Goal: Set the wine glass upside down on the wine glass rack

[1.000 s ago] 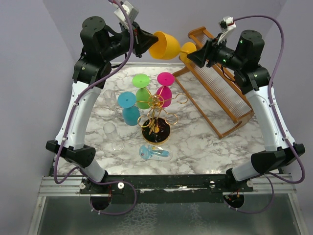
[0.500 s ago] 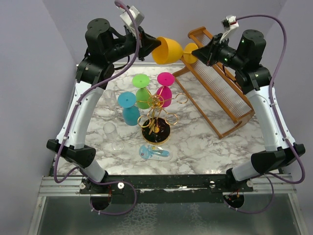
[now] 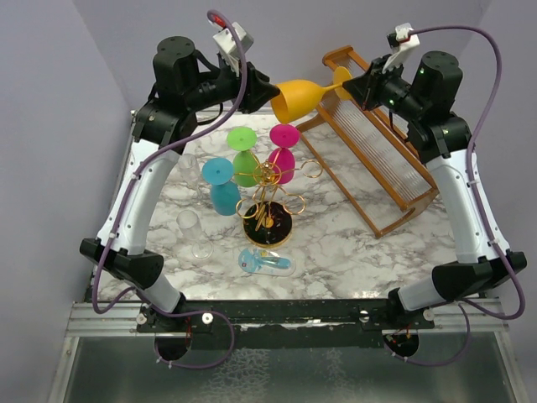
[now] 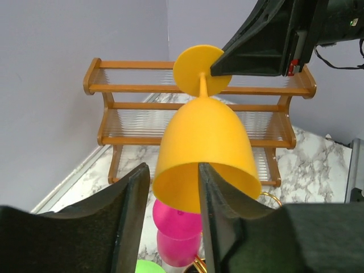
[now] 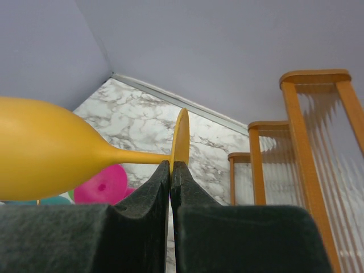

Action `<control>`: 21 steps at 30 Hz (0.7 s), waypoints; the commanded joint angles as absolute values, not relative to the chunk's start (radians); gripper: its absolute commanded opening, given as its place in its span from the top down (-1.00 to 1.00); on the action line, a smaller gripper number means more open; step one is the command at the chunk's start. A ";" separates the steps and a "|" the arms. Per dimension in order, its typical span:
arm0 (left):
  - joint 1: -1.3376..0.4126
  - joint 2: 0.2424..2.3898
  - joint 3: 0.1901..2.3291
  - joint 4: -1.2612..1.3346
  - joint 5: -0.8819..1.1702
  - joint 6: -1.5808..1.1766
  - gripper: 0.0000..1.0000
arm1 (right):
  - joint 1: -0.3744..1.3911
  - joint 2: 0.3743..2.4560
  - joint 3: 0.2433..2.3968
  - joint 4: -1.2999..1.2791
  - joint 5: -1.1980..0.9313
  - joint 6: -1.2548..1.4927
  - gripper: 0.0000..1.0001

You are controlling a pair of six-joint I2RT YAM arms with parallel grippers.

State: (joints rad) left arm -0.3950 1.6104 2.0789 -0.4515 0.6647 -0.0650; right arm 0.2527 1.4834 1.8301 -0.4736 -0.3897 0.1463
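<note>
1. Left gripper (image 3: 266, 91): raised over the far edge of the table at about 11 o'clock. Its jaws are parted and released, just at the mouth of the glass's bowl. Whether a finger touches the rim cannot be told.
2. Two clear glasses (image 3: 198, 236): standing on the marble table (image 3: 336, 243) at 9 o'clock of the gold stand, one farther back than the other.
3. Teal glass (image 3: 223, 190) and green glass (image 3: 244, 157): inverted, feet uppermost, at 10 and 11 o'clock of the gold stand.
4. Wine glass rack (image 3: 256, 231): gold wire tree with looped ring arms on a round black base, near the table's centre. A pale blue object (image 3: 267, 262) lies flat at its 6 o'clock.
5. Pink glass (image 3: 284, 153): inverted, at 12 o'clock of the rack, beside its upper rings.
6. Yellow wine glass (image 3: 298, 97): held in the air on its side at 12 o'clock above the rack and well clear of it. The mouth faces the left gripper and the foot faces right.
7. Right gripper (image 5: 170, 166): clenched on the edge of the yellow glass's disc foot and bearing the glass.
8. Wooden slatted rack (image 3: 377, 155): at 2 o'clock on the table, behind the held glass.
</note>
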 commanded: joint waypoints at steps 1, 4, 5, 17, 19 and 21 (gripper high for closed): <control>-0.399 1.552 2.090 -0.493 0.666 0.004 0.08 | 0.241 1.425 1.868 -0.506 -0.264 0.036 0.98; -0.398 1.540 2.092 -0.528 0.630 0.043 -0.06 | 0.238 1.408 1.874 -0.517 -0.237 -0.008 0.98; -0.397 1.536 2.093 -0.539 0.618 0.055 -0.11 | 0.238 1.402 1.877 -0.522 -0.236 -0.030 0.98; -0.350 1.466 2.078 -0.576 0.406 0.060 -0.86 | 0.237 1.283 1.877 -0.627 -0.272 -0.367 0.98; -0.342 1.457 2.078 -0.584 0.365 0.060 -0.96 | 0.238 1.262 1.874 -0.657 -0.289 -0.419 0.97; -0.334 1.452 2.080 -0.597 0.328 0.058 -0.98 | 0.238 1.240 1.870 -0.684 -0.302 -0.465 0.98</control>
State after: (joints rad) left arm -0.3508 1.4929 2.0789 -0.5724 0.4492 0.0620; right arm 0.2417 1.2911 1.8526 -0.6136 -0.2752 -0.3149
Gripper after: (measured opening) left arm 0.976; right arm 0.020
